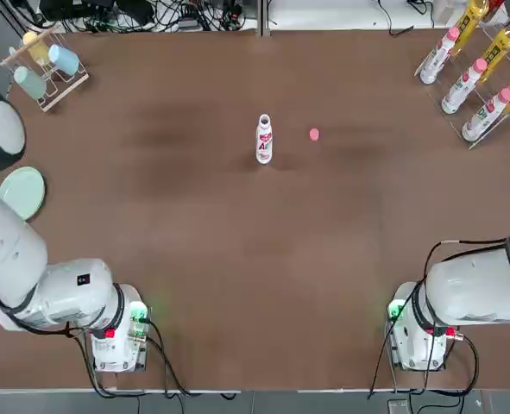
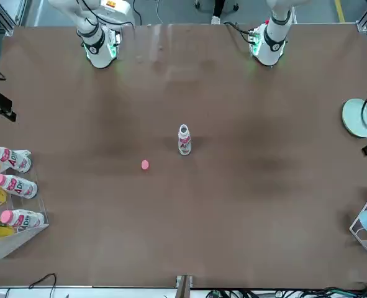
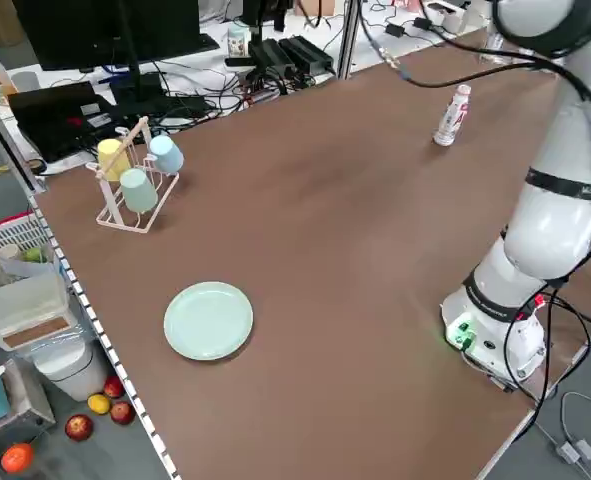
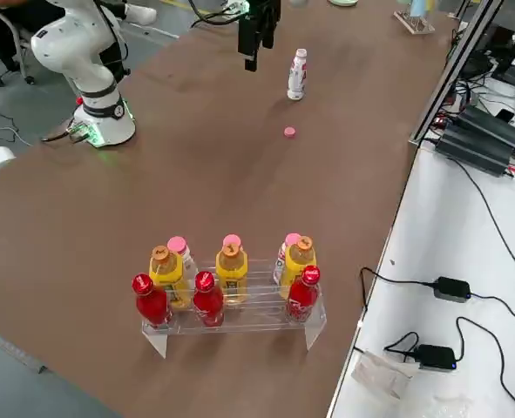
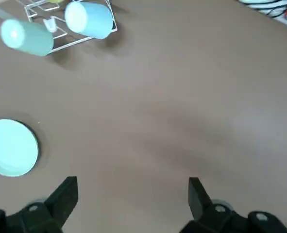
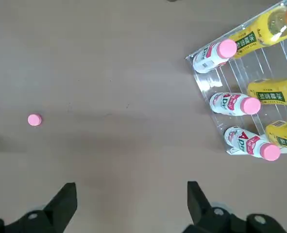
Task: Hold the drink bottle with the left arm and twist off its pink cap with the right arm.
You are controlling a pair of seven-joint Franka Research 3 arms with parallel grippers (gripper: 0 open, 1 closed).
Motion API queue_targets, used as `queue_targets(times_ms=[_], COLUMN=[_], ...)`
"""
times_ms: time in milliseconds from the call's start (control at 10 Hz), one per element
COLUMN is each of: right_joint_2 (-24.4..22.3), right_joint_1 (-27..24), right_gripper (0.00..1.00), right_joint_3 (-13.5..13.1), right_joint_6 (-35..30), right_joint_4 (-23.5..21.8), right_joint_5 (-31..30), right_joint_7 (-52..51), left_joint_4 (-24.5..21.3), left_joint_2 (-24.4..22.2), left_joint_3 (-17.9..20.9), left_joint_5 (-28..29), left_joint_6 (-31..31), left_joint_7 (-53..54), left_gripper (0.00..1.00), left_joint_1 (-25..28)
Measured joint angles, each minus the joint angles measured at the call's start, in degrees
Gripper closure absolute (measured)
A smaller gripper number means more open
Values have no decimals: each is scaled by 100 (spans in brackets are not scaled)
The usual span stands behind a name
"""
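From overhead, one drink bottle (image 1: 264,140) is seen standing upright near the middle of the brown table (image 1: 194,259), its neck bare. One pink cap (image 1: 314,134) lies on the table just beside it, toward the right arm's (image 1: 475,289) side, not touching. Both arm bases are seen at the near edge; the left arm (image 1: 30,267) reaches up out of frame. Three pink-capped bottles (image 1: 466,84) are counted in the clear rack (image 1: 462,129), alongside yellow ones.

From the front, the same bottle and cap are seen apart, and a pale green plate (image 2: 359,117) is shown at the table's edge.

The left side view adds a wire cup rack (image 3: 130,190) with three cups.

Only in the right side view are three red bottles (image 4: 207,298) found in the front row of the rack.

In the left wrist view, the left claw (image 5: 132,196) is held wide open over bare table, gripping nothing.

In the right wrist view, the right claw (image 6: 131,201) is likewise spread open and empty, well apart from the cap.
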Motion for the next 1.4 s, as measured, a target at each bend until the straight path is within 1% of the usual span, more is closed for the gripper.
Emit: queue_targets(times_ms=[200,300,400,600,700,1000,1400], right_joint_2=[1,1,1,1,1,1,1], right_joint_1=[-12,-13,-13,-13,-13,-13,-10], right_gripper=[0,0,0,0,0,0,0], right_joint_3=[-10,-11,-11,-9,-8,-8,-6], right_joint_6=[1,18,45,50,51,53,57], right_joint_4=[-2,-2,-1,-1,-1,-1,-1], right_joint_5=[0,0,0,0,0,0,0], right_joint_7=[0,0,0,-1,-1,-1,1], left_joint_4=[-225,-315,-394,-502,-579,-638,-638], left_joint_2=[-866,-1155,-1297,-1299,-1269,-1181,-1111], left_joint_3=[9,-35,-181,-528,-570,-522,-502], left_joint_5=[-123,-135,-152,-157,-157,-157,-156], left_joint_6=[-499,-717,-762,-759,-749,-723,-657], left_joint_7=[42,65,75,80,163,843,887], left_gripper=[0,0,0,0,0,0,0], left_joint_1=[166,141,88,-109,-198,-165,-124])
